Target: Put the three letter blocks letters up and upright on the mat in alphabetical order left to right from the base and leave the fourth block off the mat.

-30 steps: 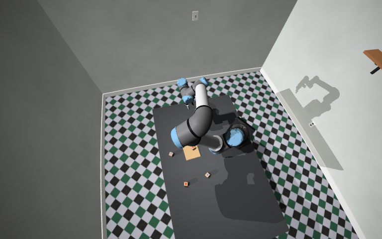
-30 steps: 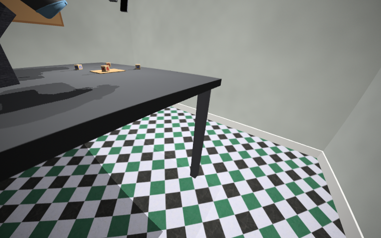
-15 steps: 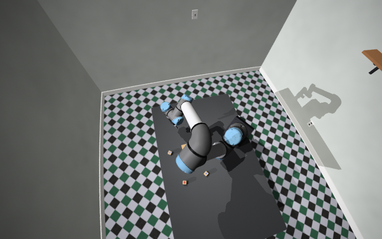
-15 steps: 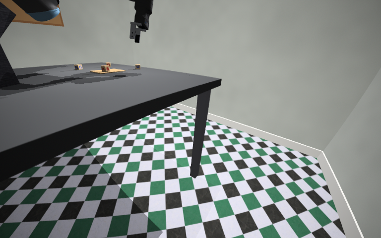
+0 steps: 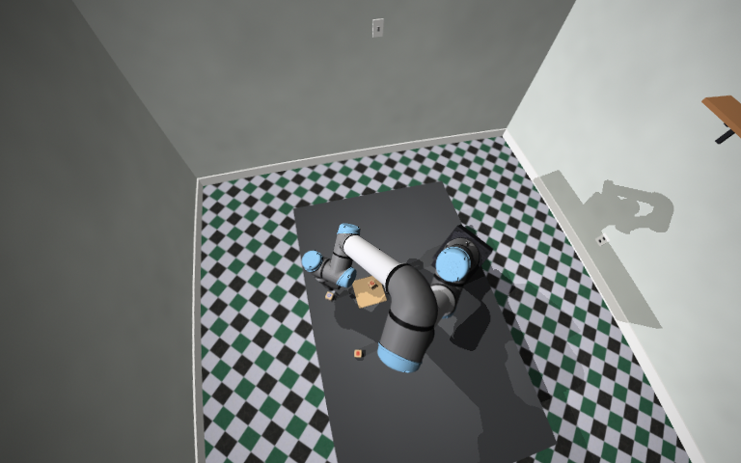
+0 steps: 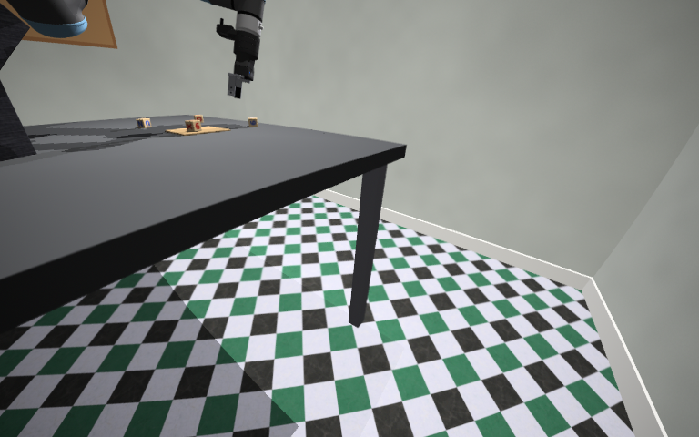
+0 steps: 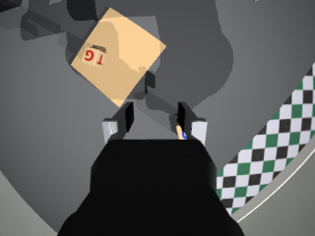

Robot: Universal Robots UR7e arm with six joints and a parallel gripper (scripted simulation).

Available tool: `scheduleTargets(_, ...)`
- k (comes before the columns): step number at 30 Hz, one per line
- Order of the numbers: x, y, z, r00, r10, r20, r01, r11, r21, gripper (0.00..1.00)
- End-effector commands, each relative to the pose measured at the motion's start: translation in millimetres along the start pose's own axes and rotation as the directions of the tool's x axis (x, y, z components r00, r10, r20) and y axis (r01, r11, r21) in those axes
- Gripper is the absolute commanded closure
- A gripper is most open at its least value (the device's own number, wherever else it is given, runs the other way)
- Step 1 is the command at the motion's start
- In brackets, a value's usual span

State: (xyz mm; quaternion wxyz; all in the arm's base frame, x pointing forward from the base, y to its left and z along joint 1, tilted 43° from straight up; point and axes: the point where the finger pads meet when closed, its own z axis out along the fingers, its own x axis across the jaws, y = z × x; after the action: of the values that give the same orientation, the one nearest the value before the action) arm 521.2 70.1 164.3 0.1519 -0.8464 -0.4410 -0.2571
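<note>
I see my gripper [image 6: 235, 91] released and holding nothing, high above the mat [image 6: 198, 130] (one block [image 6: 192, 125] sits on it).

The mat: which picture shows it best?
The wrist view: the tan mat is in the upper left of the frame, seen from above, with one block on it. The top view has the arm covering part of it. The exterior view shows only a thin strip.

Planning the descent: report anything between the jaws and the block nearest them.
Nothing visible does. The open jaws hang high over the table, with only air down to the nearest block. The mat and the block on it lie aside.
</note>
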Motion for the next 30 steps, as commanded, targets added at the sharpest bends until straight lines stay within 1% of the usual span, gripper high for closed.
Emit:
scheduleTargets(1, 58.1, -52.9, 8.2, 0.999, -0.027, -0.028, 0.028, 0.999, 0.019, 0.0)
scheduleTargets(4, 84.8, -82.9, 10.9, 0.998, -0.04, -0.044, 0.041, 0.999, 0.032, 0.0)
scheduleTargets(6, 84.8, -82.9, 10.9, 0.998, -0.04, -0.044, 0.041, 0.999, 0.032, 0.0)
scheduleTargets(12, 124.9, -137.4, 12.4, 0.995, -0.059, -0.075, 0.064, 0.996, 0.058, 0.0)
scheduleTargets(18, 149.8, -179.4, 11.1, 0.993, -0.072, -0.098, 0.08, 0.994, 0.081, 0.0)
scheduleTargets(21, 157.7, -194.6, 10.1, 0.991, -0.076, -0.107, 0.085, 0.992, 0.089, 0.0)
scheduleTargets(23, 157.7, -194.6, 10.1, 0.991, -0.076, -0.107, 0.085, 0.992, 0.089, 0.0)
scheduleTargets(26, 163.3, -205.9, 9.2, 0.99, -0.079, -0.113, 0.09, 0.991, 0.096, 0.0)
scheduleTargets(30, 167.7, -215.4, 8.4, 0.99, -0.081, -0.118, 0.093, 0.99, 0.102, 0.0)
